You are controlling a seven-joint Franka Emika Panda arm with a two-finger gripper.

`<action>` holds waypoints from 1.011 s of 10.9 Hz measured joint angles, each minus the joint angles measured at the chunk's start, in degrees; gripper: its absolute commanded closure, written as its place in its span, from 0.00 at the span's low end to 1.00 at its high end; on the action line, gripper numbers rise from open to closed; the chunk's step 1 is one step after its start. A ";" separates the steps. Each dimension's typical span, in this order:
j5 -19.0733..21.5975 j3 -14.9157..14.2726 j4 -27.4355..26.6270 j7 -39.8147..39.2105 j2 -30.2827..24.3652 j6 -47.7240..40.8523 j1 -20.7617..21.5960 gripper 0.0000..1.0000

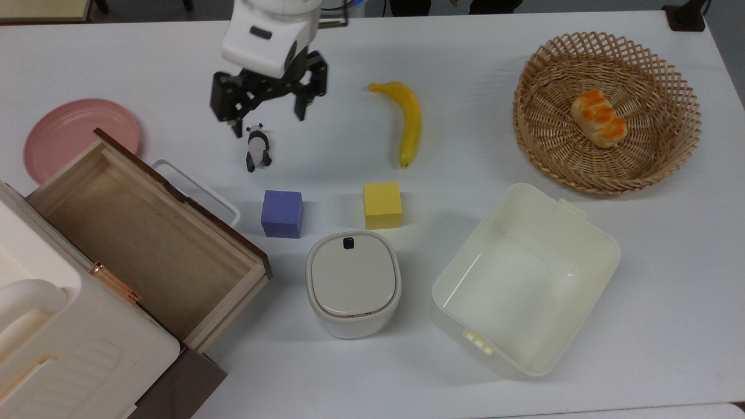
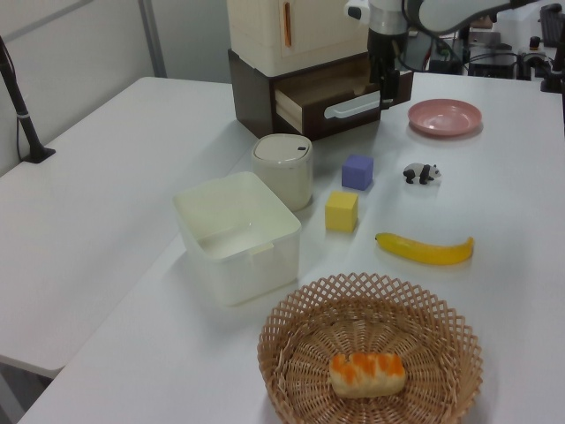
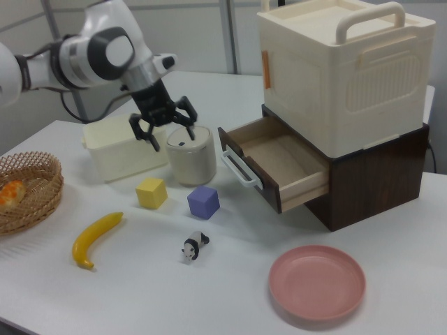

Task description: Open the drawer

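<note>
Drawer (image 1: 145,238) pulled well out of the cabinet (image 3: 363,125) at the top view's lower left, wood interior bare, white loop handle (image 1: 198,189) free and untouched. Near its front: purple cube (image 1: 282,213), then panda figure (image 1: 256,149) on the worktop (image 1: 349,378). Farther back: end effector (image 1: 268,113) raised above the panda, fingers spread wide, gripping nothing, well apart from the handle.
</note>
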 measured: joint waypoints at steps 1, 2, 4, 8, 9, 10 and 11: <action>0.45 0.03 1.40 4.83 -0.01 -2.70 1.28 0.00; 0.86 0.06 2.74 8.58 -0.02 -5.65 2.46 0.00; 5.90 -0.02 5.98 14.39 -0.23 -11.01 3.48 0.00; 9.39 -1.18 7.75 22.07 -3.82 -18.50 3.35 0.00; 9.45 -1.25 7.67 22.51 -4.46 -20.06 3.35 0.00; 9.46 -1.39 7.58 22.92 -4.80 -20.85 3.36 0.00; 9.47 -1.68 7.55 23.21 -4.94 -20.91 3.36 0.00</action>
